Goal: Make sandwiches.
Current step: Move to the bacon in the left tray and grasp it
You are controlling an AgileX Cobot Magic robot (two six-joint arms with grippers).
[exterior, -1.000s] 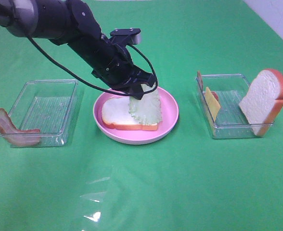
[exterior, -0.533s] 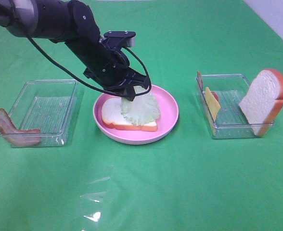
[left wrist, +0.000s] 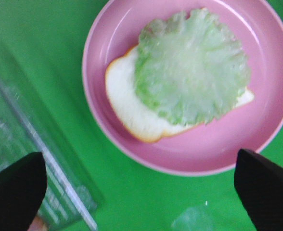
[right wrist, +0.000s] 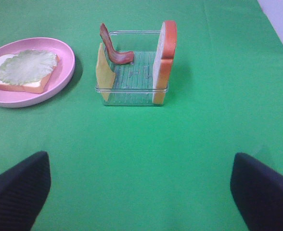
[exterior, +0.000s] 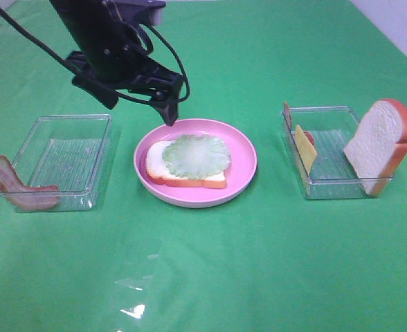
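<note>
Sandwich (exterior: 156,164) in exterior view: unfinished, one bread slice topped with lettuce (exterior: 196,153), flat on plate (exterior: 248,160). Left gripper (exterior: 140,107) above plate's far-left rim, jaws spread wide, holding nothing. Left wrist: fingertips far apart, nothing between them, plate below. Right wrist: right gripper (right wrist: 141,190) spread wide, holding nothing, above cloth (right wrist: 141,144).

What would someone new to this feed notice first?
A pink plate in the middle of the green table, holding a bread slice topped with a lettuce leaf. The left gripper hovers open above it. In the clear tray on the right, a second bread slice stands upright.
</note>
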